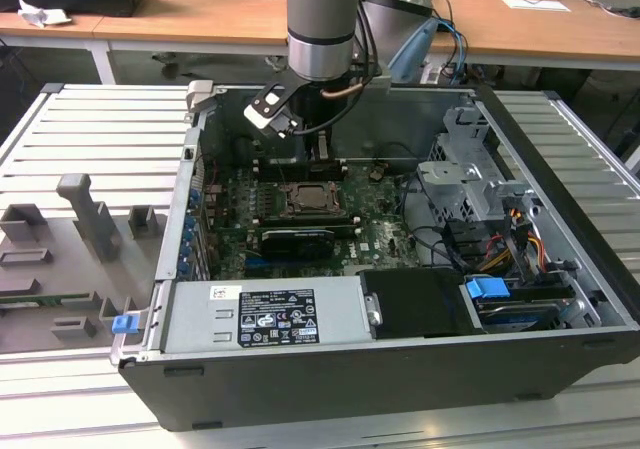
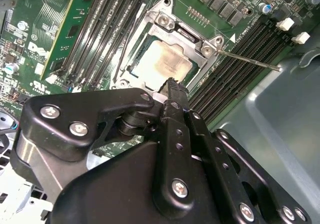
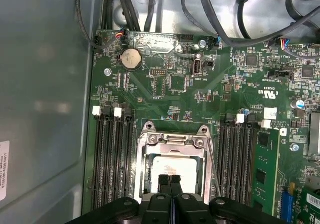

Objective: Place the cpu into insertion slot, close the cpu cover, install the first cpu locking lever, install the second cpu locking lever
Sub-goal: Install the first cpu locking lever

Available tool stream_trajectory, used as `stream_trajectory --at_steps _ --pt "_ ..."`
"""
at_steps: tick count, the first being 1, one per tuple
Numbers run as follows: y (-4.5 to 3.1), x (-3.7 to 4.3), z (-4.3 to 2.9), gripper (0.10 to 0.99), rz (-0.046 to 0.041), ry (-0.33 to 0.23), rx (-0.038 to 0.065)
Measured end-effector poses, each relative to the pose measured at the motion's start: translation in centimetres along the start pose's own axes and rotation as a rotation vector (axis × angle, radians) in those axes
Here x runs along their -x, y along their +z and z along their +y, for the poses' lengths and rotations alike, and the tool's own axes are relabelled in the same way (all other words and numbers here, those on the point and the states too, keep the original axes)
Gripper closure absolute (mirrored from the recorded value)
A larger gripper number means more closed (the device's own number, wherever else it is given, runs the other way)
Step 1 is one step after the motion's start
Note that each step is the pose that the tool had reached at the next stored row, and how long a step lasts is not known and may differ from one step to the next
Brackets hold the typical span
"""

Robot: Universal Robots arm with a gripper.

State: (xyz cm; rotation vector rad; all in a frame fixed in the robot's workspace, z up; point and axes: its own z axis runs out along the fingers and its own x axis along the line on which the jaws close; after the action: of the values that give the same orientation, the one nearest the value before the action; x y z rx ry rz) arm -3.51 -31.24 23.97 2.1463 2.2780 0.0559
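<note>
1. The cpu [image 3: 172, 166] lies flat in the insertion slot [image 1: 312, 198], with the cpu cover [image 3: 172, 134] framing it.
2. The gripper [image 3: 169, 180] hovers just above the cpu, fingers clenched together, grasping nothing.
3. Judgement: the chip is light, stiff and fragile. The cover looks thin and springy, so press on its frame edge, never the chip top.

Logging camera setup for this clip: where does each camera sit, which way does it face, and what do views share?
Exterior view: apart, above, looking down into the open case; the arm shows.
First wrist view: on the arm, looking along the hand at the board.
Second wrist view: on the arm, behind the hand, facing the cpu.
Both wrist views share the hand and the cpu.
</note>
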Motion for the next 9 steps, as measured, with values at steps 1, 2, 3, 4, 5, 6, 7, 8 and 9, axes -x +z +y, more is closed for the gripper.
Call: stream_trajectory --at_steps 1,2,3,4,5,6,7,8,9 --pt "-0.01 0.0 0.0 0.98 0.0 0.0 0.0" --pt "-0.05 0.0 0.0 0.98 -0.0003 0.0 0.0" --pt "-0.09 0.0 0.0 0.98 0.0 0.0 0.0" --pt "-0.14 -0.01 0.01 0.98 0.0001 0.0 0.0" --pt "-0.17 0.0 0.0 0.98 0.0 0.0 0.0" --pt "-0.21 0.0 0.0 0.98 -0.0002 0.0 0.0" --pt "-0.24 0.0 0.01 0.98 -0.0001 0.0 0.0" --pt "-0.25 0.0 0.01 0.98 0.0 0.0 0.0" --pt "-0.25 -0.01 0.01 0.98 0.0001 0.0 0.0"
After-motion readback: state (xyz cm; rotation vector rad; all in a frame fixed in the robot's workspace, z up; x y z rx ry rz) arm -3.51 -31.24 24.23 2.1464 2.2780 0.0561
